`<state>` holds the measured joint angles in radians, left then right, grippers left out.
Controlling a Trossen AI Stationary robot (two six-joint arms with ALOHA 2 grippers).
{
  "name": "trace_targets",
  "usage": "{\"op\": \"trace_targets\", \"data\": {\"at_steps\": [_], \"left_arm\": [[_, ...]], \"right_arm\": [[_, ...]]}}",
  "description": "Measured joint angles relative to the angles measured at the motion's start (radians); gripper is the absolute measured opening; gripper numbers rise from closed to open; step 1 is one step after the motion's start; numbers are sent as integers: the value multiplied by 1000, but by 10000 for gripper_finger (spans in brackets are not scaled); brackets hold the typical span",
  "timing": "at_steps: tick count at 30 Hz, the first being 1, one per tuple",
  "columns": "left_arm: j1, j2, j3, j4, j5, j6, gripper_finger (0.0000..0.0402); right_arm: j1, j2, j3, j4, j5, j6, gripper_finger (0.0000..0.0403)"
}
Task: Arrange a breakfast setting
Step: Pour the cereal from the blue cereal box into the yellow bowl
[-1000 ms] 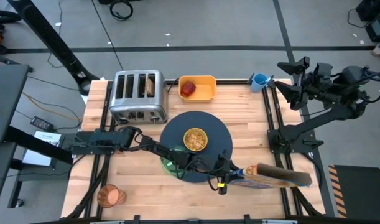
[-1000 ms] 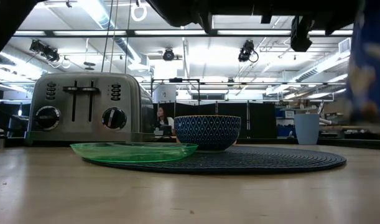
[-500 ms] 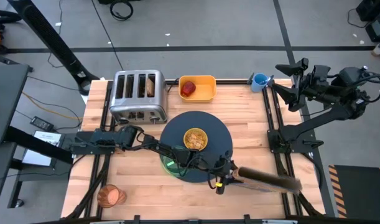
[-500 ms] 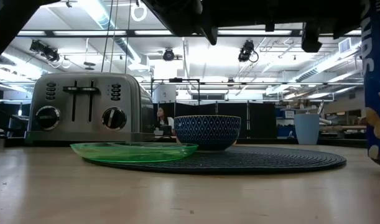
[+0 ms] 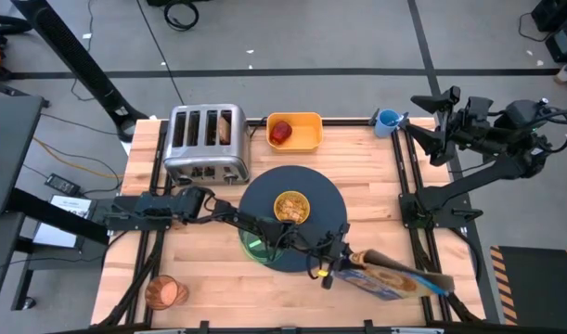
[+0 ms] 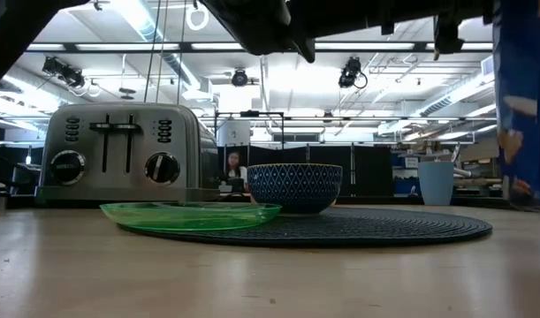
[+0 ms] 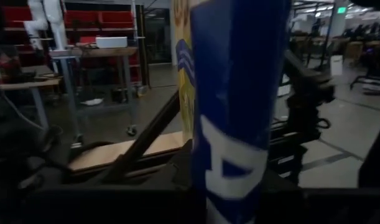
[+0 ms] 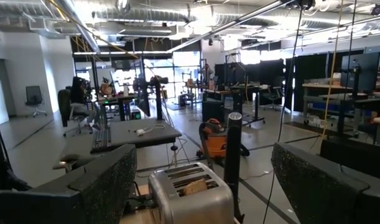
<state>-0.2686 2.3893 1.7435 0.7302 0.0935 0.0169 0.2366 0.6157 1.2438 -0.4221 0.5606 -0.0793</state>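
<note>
Tilted again, the tall blue cardboard cereal box point(image 5: 390, 280) now lies angled near the tabletop's front-right edge.
Left gripper point(image 5: 328, 269) clamps its end; stand it gently. Right gripper point(image 5: 430, 118) waits, fingers apart.

The table point(image 5: 376, 186) is bare between the mat point(image 5: 328, 206) and the right frame, and also between the yellow bin and the blue cup point(image 5: 164, 291). The left arm point(image 5: 218, 218) and the cereal box point(image 5: 394, 276) block the front.
</note>
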Motion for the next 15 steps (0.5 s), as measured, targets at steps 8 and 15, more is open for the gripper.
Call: {"op": "trace_targets", "data": {"at_steps": [8,15], "left_arm": [[-4,0,0,-17,0,-4,48],[-11,0,0,-28,17,-33,48]], "right_arm": [[-38,11,0,-1,-2,-3,374],[-57,31,0,-13,-21,0,374]]}}
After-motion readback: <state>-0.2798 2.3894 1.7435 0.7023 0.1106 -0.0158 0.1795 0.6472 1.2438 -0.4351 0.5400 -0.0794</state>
